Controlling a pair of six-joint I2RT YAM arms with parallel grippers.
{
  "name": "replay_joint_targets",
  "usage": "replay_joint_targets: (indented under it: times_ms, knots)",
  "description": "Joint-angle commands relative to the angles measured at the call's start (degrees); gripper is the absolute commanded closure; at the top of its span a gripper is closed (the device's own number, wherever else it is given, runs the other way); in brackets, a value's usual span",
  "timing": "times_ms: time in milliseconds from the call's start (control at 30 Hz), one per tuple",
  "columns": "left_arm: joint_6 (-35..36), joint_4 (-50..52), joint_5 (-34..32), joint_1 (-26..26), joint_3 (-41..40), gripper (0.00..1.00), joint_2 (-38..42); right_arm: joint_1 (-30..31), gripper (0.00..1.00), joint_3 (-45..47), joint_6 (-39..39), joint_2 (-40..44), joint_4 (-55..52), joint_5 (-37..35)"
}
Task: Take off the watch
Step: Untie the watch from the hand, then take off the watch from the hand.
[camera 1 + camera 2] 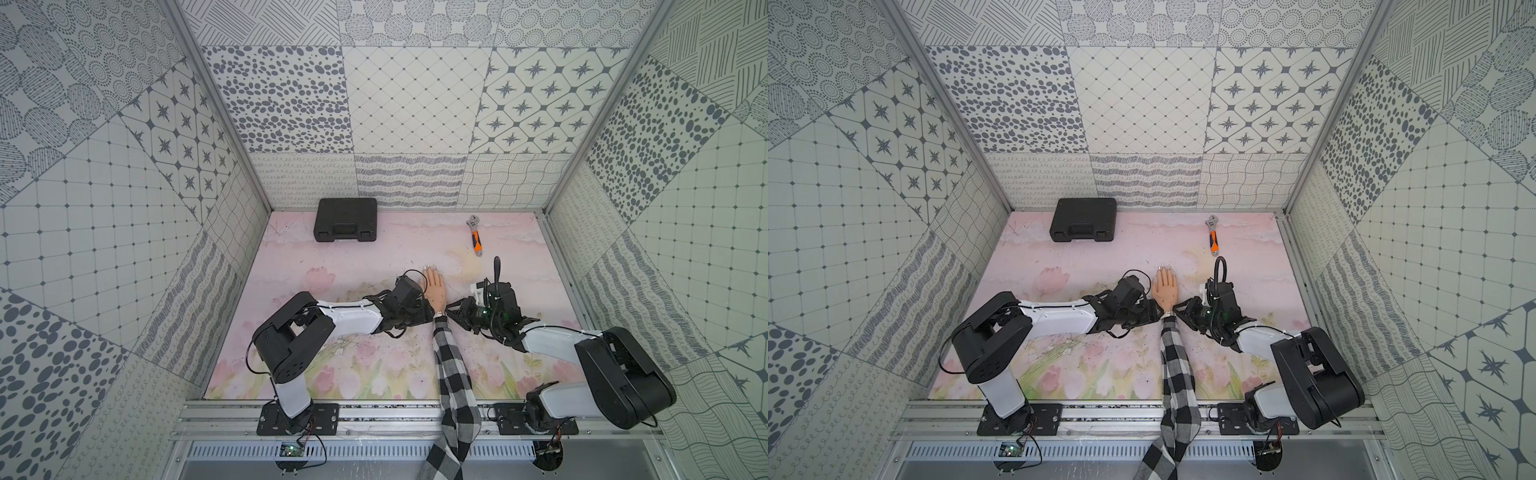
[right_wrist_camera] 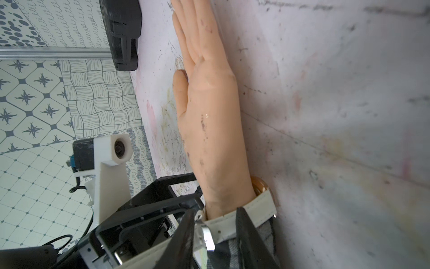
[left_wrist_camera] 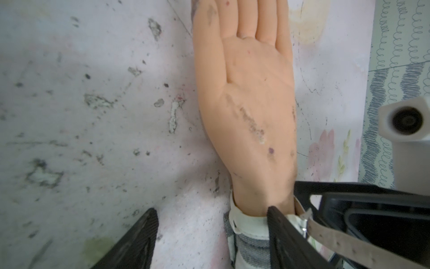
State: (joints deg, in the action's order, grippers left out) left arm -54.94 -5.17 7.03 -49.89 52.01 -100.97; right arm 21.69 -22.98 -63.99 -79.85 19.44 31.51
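From the near edge of the counter (image 1: 374, 249), the mannequin arm's plaid sleeve (image 1: 451, 374) runs toward the far edge. It ends at mid-counter in the mannequin hand (image 1: 434, 286), which lies flat with its digits pointing far.

The watch (image 1: 439, 314) is still round the wrist, just past the cuff, so its loop lies across the arm's long axis. Its case is tucked under the wrist against the counter. The buckle (image 2: 207, 235) sits on top of the wrist, and from it the loose strap tail (image 3: 349, 246) sticks up.

The left fingers (image 3: 279, 237) come in from the left edge and stand apart. One lies over the strap on top of the wrist, and the other is off the wrist above bare counter, so they clamp nothing. The right fingers (image 2: 249, 240) come in from the right. They are also apart, with the buckle between them, and no pinch shows.

The buckle faces up, and the right arm is the nearer one for freeing it. Whether the pin is already out cannot be told.

The black case (image 1: 345, 219) and the adjustable wrench (image 1: 476, 239) lie well apart by the far edge.
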Motion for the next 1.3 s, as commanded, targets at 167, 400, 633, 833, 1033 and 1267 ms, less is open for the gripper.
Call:
replay_joint_targets:
  times_ms: [167, 400, 633, 833, 1033, 1267]
  knots:
    - [0.97, 1.03, 0.75, -0.73, 1.25, 0.25, -1.90, 0.39, 0.72, -0.22, -1.13, -1.14, 6.04, 3.20]
    - [0.96, 1.06, 0.73, -0.82, 1.17, 0.25, -2.08, 0.80, 0.79, -0.68, -1.32, -0.61, 5.96, 3.56]
    - [0.94, 1.13, 0.70, -0.92, 1.08, 0.26, -1.95, 1.23, 0.84, -0.69, -1.31, -0.91, 5.83, 3.61]
    - [1.02, 1.03, 0.64, -0.87, 1.25, 0.26, -1.81, 1.60, 0.95, -0.35, -0.34, -0.92, 4.23, 3.03]
    - [1.75, 4.01, -0.43, -0.28, 2.19, 0.25, 0.03, 1.60, 1.00, -1.28, 0.18, 1.70, 1.44, 2.59]
    - [3.60, 8.94, -2.26, 1.79, 2.69, 0.22, 3.19, 1.59, 1.00, -4.99, 0.53, 5.96, -3.10, 3.56]
